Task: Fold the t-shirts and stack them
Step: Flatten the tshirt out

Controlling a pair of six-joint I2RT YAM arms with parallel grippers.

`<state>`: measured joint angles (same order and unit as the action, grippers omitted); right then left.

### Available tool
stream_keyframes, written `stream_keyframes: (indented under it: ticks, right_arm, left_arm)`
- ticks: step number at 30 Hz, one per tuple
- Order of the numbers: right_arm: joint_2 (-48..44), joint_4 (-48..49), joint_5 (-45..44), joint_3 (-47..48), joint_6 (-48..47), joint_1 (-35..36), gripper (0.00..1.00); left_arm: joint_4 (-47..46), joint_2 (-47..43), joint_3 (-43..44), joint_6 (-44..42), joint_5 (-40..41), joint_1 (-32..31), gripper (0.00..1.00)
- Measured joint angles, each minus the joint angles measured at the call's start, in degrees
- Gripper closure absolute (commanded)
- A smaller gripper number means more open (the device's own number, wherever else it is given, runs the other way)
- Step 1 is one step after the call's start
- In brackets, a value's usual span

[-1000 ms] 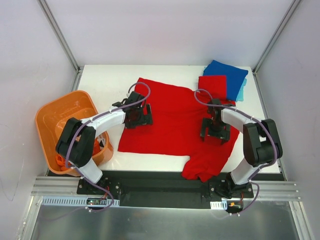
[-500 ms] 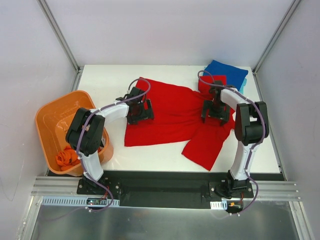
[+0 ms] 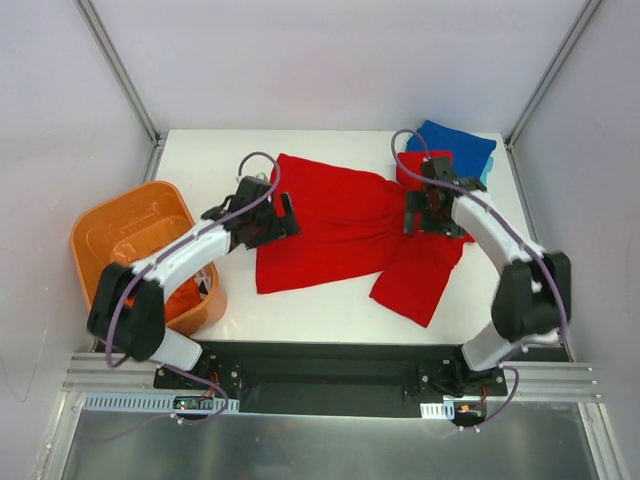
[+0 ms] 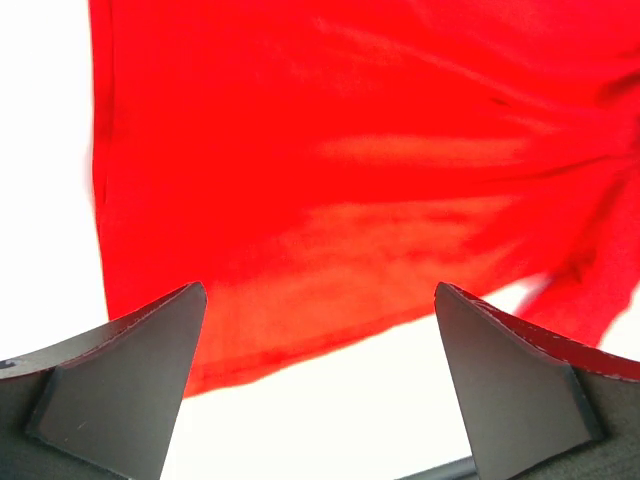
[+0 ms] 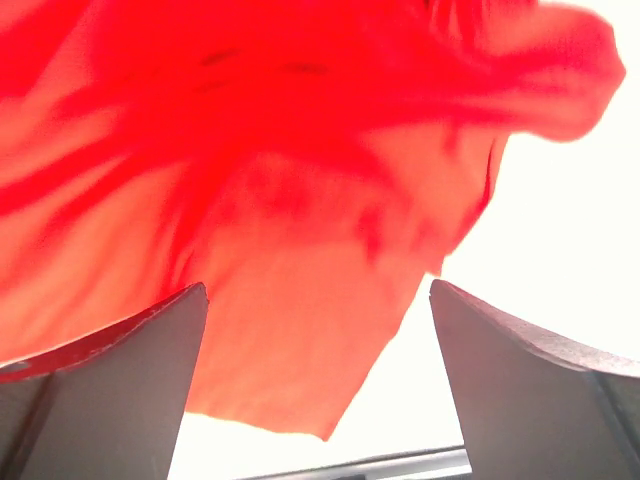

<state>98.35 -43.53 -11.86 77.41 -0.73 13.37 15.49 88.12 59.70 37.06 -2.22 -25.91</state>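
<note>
A bright red t-shirt (image 3: pixel 335 225) lies spread on the white table (image 3: pixel 210 160), with one rumpled part (image 3: pixel 415 280) trailing toward the front right. My left gripper (image 3: pixel 282 216) hovers open over the shirt's left edge; in the left wrist view the red cloth (image 4: pixel 340 170) fills the top and the gripper (image 4: pixel 320 300) holds nothing. My right gripper (image 3: pixel 425 215) is open over the shirt's right side, above wrinkled cloth (image 5: pixel 280 200); this gripper (image 5: pixel 318 295) is empty too. A folded red t-shirt (image 3: pixel 420 165) rests on a folded blue one (image 3: pixel 460 145), with a teal edge (image 3: pixel 485 182) beneath.
An orange plastic basket (image 3: pixel 125 240) stands at the table's left edge, beside my left arm. The folded stack fills the back right corner. Metal frame posts rise at both back corners.
My right arm has reached further back. The spread red shirt has slid away from the front edge, and its front right part now lies wholly on the table.
</note>
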Motion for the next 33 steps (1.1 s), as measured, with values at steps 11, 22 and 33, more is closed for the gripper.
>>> stream_keyframes:
  ticks: [11,22,33]
  right_arm:
    - [-35.89,3.78,1.38,-29.77,8.90,3.15,0.03]
    - [-39.58,4.33,1.81,-33.20,10.75,3.15,0.03]
    - [-38.45,4.31,1.84,-35.17,11.06,3.19,0.03]
  left_arm:
    - [6.12,-16.17,-18.43,10.19,4.42,-4.09,0.27]
    - [8.83,-4.46,-16.11,14.47,7.28,-4.52,0.51]
    - [9.92,-2.91,-14.75,15.15,8.76,-4.52,1.00]
